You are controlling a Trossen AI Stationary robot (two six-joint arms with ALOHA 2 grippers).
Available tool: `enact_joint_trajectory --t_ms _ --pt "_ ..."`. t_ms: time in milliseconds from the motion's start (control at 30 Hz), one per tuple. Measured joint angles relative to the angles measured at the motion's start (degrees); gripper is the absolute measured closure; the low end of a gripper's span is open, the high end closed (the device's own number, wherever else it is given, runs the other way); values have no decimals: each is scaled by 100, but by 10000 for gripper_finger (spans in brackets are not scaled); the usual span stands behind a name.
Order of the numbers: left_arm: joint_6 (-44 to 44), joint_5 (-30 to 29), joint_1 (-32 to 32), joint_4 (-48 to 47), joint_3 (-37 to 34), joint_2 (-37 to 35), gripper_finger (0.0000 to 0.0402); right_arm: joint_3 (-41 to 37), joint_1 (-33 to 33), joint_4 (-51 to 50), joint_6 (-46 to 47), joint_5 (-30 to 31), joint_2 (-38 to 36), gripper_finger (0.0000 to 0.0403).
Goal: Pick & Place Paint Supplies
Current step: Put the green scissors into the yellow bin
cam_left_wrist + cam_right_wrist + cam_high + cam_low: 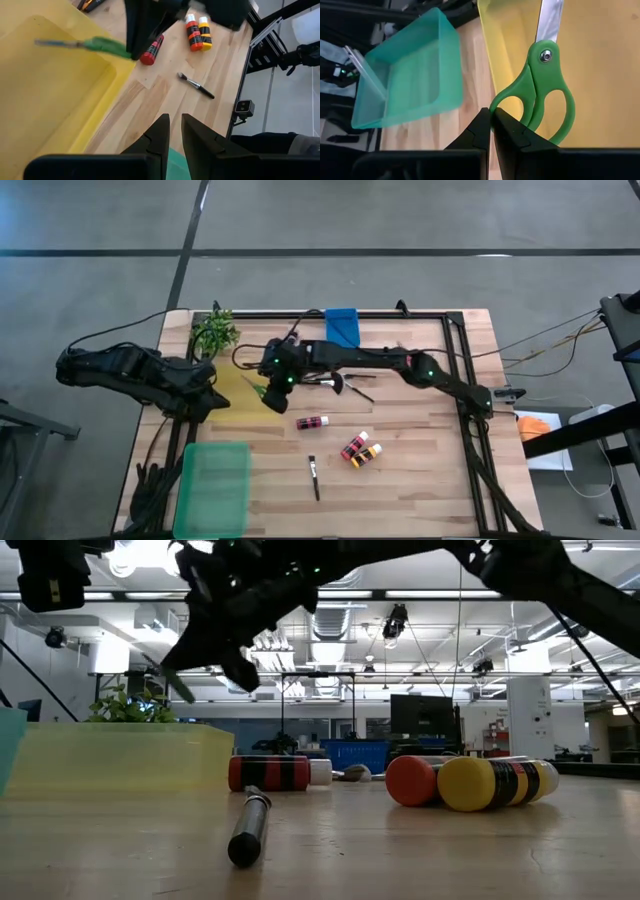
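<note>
Task was partway: the right end effector (491,131) was clamped shut on one handle loop of the green scissors (545,85), holding them in the air over the yellow bin (232,393) near the worktop's left edge, blades pointing up and to the left, not yet released. From these views I couldn't tell what, if anything, already lay inside the yellow bin or the green bin (212,488) at the front-left corner. Still out on the worktop (420,480): a red-and-black paint bottle (312,422) mid-worktop, a red bottle (354,446) and an orange bottle (365,455) side by side just right of it, one paintbrush (314,477) toward the front edge, and more brush-like items (340,383) under the right arm, too small to sort. The left end effector (172,131) hovered near the left edge by the bins, fingers nearly closed with a slim gap, holding nothing. So most supplies were left to place.
</note>
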Motion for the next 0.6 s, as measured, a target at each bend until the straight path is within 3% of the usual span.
enact_joint_trajectory --t_ms 367,600 --pt "6 -2 0 7 -9 0 341 -46 2 165 -403 -98 80 387" --pt "17 -2 0 22 -9 0 341 -44 -48 195 -590 163 34 303"
